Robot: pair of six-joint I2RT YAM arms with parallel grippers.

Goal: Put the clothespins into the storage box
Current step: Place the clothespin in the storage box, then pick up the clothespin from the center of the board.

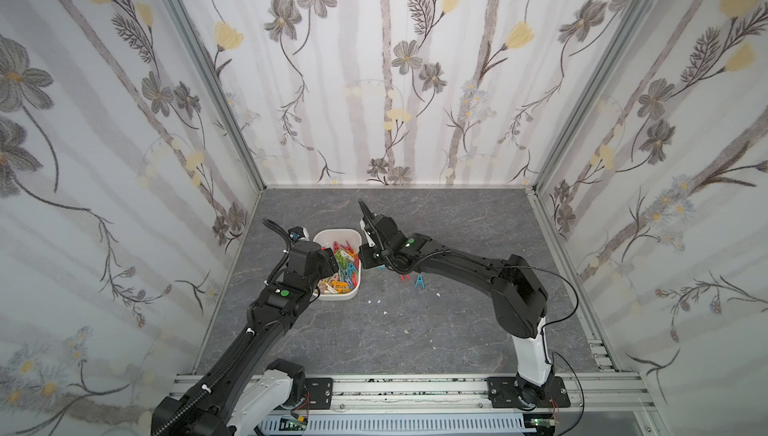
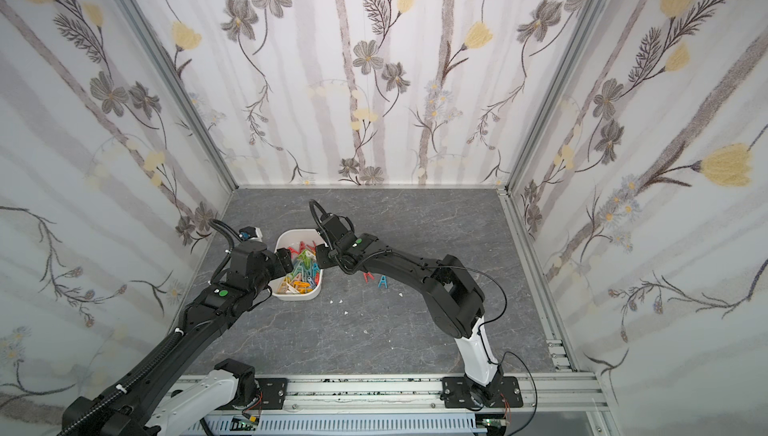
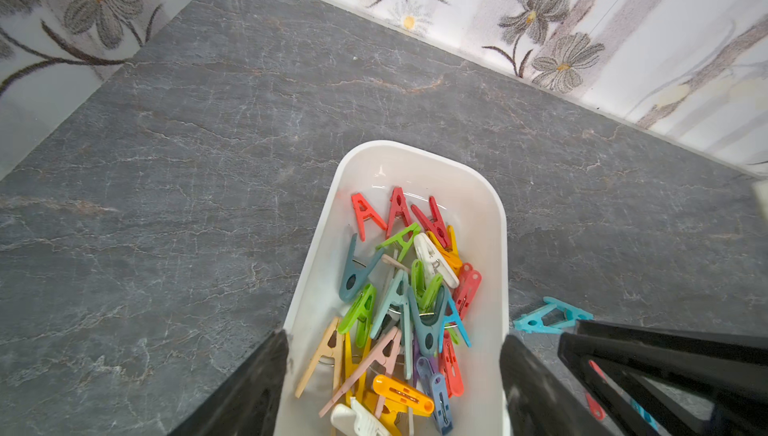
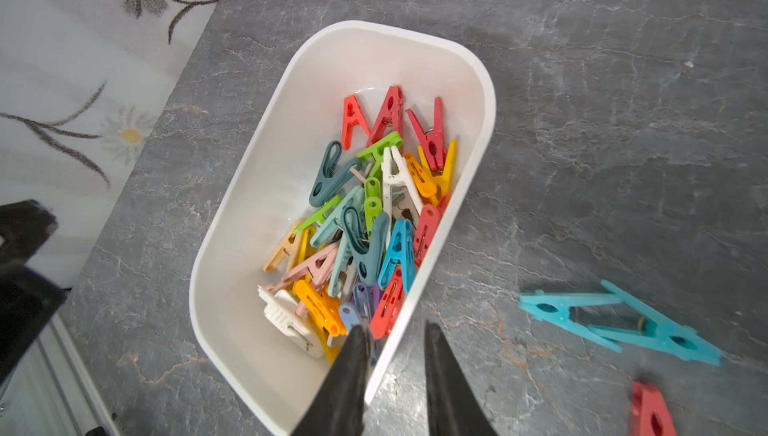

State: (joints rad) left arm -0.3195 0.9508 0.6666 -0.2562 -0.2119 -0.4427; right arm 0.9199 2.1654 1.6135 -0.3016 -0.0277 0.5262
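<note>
The left gripper (image 3: 394,336), wide and empty, and the right gripper (image 4: 395,325), narrowly parted and empty, hang above the storage box (image 4: 257,172) with clothespins (image 4: 365,213) heaped in it, while a blue clothespin (image 4: 615,321) and a red clothespin (image 4: 650,413) wait beside the right gripper.

The white box (image 4: 249,213) holds pegs (image 4: 370,247) in red, green, teal, white, orange, yellow, blue, beige, pink and purple. Just beside the black right gripper (image 4: 397,326) lie a turquoise peg (image 4: 615,317) and a red peg (image 4: 650,413), on a grey table (image 4: 623,122) veined with pale and rusty lines. The walls (image 1: 374,60) are white with grey and yellow flowers.
</note>
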